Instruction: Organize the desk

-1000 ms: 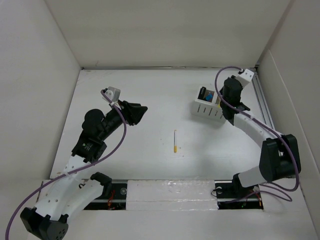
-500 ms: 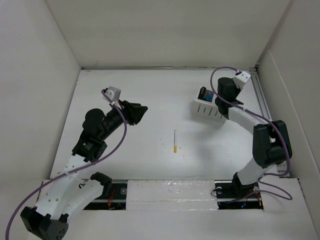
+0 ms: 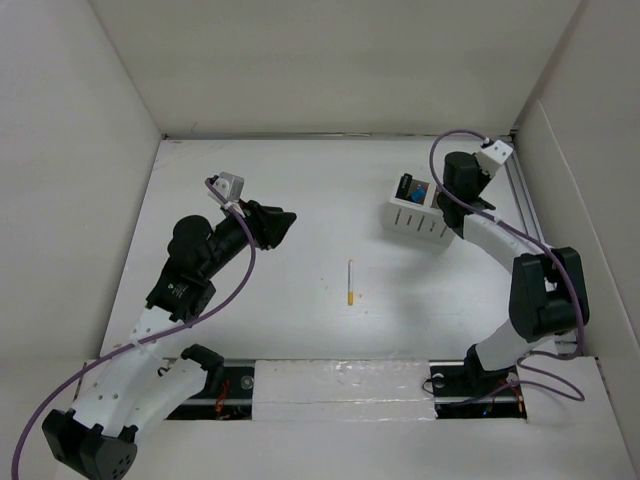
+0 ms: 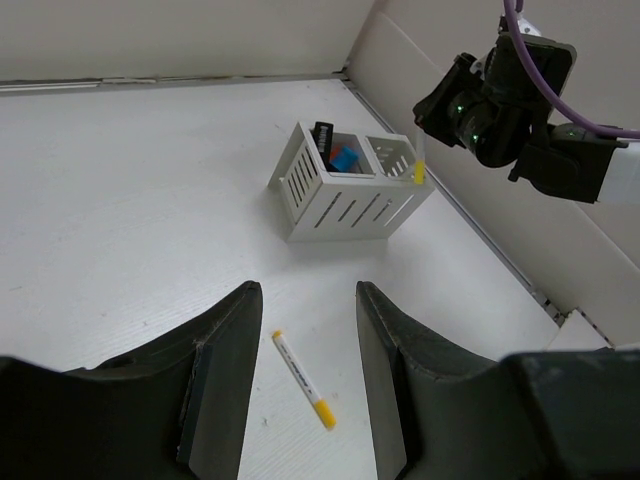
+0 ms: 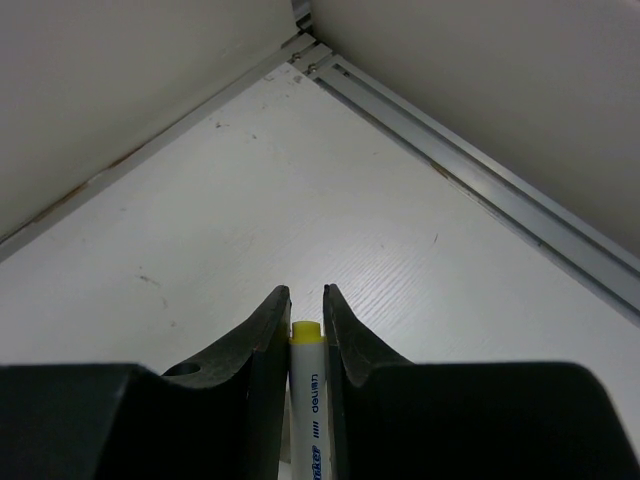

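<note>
Light bright, diffuse, from overhead. Flat matte white desk (image 4: 150, 200) ahead of my left black two-finger pincer (image 4: 305, 300) sharp; shadows faint and soft. On my right pincer (image 5: 304, 292), fingers blurred; yellow-capped white marker (image 5: 306, 400) between them sharp.

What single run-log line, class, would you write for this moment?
left claw: open, above desk | right claw: shut on marker, by organizer | loose pen: lying mid-desk

Probably a robotics lab: white-panelled desk (image 3: 300, 190) (metal rail (image 5: 480, 185) along one edge).

White panel walls (image 3: 330, 60) — soft, even light
</note>
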Available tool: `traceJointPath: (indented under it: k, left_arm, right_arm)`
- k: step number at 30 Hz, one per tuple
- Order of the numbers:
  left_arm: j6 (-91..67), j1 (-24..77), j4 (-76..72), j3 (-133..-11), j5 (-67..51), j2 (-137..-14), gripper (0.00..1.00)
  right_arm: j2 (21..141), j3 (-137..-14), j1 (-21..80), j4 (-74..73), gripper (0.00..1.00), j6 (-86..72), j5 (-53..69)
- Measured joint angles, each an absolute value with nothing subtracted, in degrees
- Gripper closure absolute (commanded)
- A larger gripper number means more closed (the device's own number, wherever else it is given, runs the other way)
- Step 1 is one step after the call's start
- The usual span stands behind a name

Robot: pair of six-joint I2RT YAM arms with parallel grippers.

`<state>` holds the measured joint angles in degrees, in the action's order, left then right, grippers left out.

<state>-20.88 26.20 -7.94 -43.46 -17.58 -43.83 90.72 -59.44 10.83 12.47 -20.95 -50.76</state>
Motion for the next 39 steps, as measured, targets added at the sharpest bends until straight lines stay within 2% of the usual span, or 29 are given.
traceJointPath:
  k: [8,25,39]
  left_arm:
    - [-20.88,26.2,-7.94,-43.46,-17.56,-43.83,0.61]
    - [-20.88,26.2,-7.94,-43.46,-17.56,-43.72,0.62]
    - [-20.88,26.2,-7.94,-43.46,-17.54,-43.24,0.62]
  right_arm:
    - [94.87,-60.2,11.75,9.5,0.97,-21.43,-50.35]
    - [94.94,-61.52,12.82,7.75,0.97,-21.15,-49.8]
    - [98.21,-67.2,10.5,9.21,0.98,-17.5,-55.92]
